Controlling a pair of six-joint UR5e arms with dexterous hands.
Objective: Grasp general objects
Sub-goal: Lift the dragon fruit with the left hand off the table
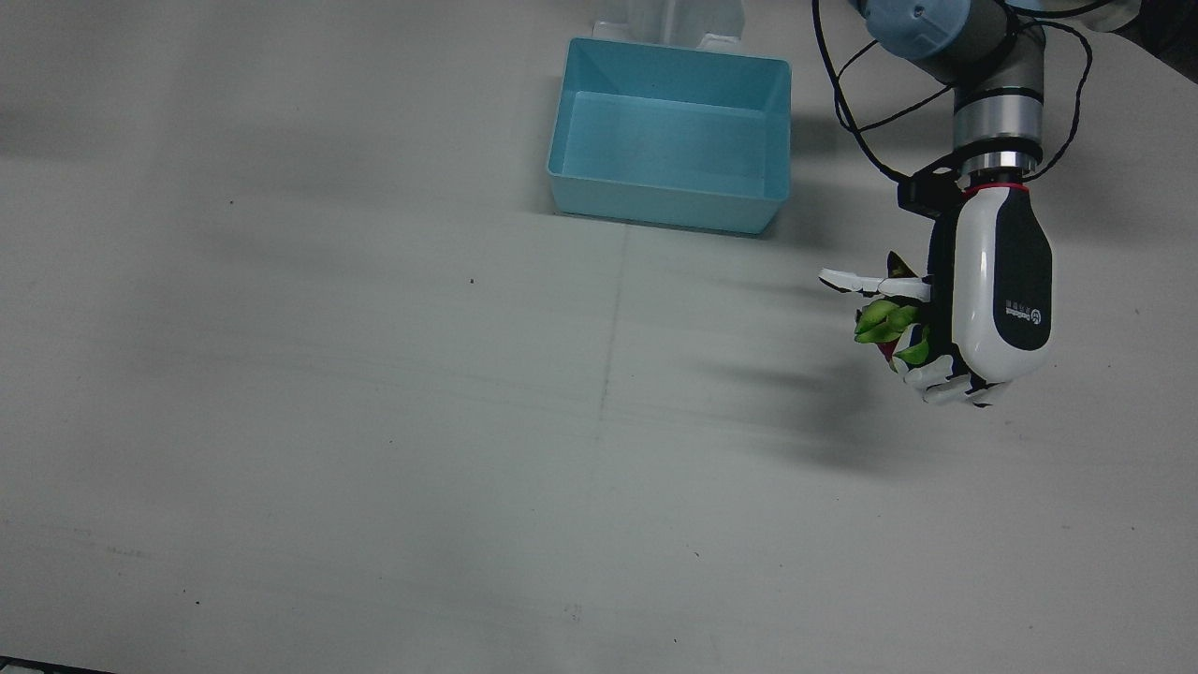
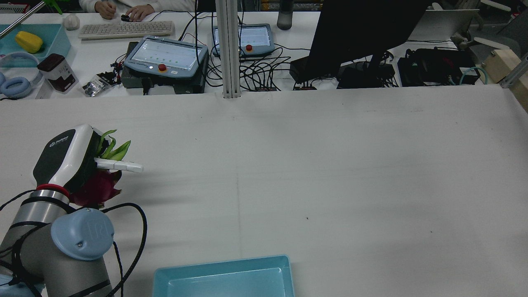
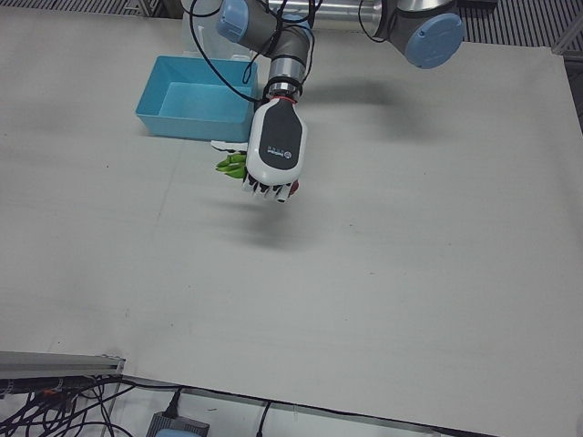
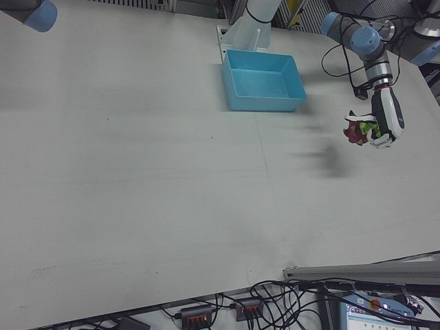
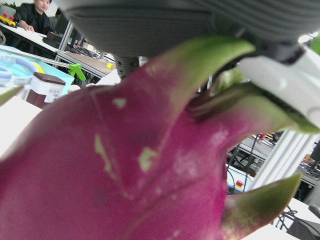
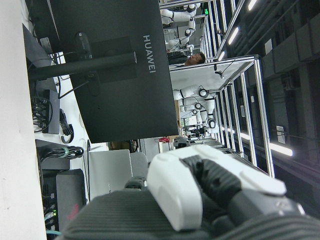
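A magenta dragon fruit (image 1: 884, 328) with green scales is held in my left hand (image 1: 992, 290), which is shut on it and hangs above the table; its shadow falls to the view's left. In the rear view the fruit (image 2: 97, 187) shows under the hand (image 2: 68, 156), with one white finger (image 2: 121, 166) sticking out straight. The fruit (image 5: 125, 165) fills the left hand view. A light blue bin (image 1: 655, 206) stands empty, apart from the hand. My right hand (image 6: 200, 200) appears only in its own view, and I cannot make out its pose.
Beyond the table's far edge is a desk with a keyboard (image 2: 126, 29), two teach pendants (image 2: 165, 55), a dark monitor (image 2: 363, 29) and cables. A person's hands (image 2: 123, 10) rest there. A faint seam (image 1: 608, 346) runs across the white table.
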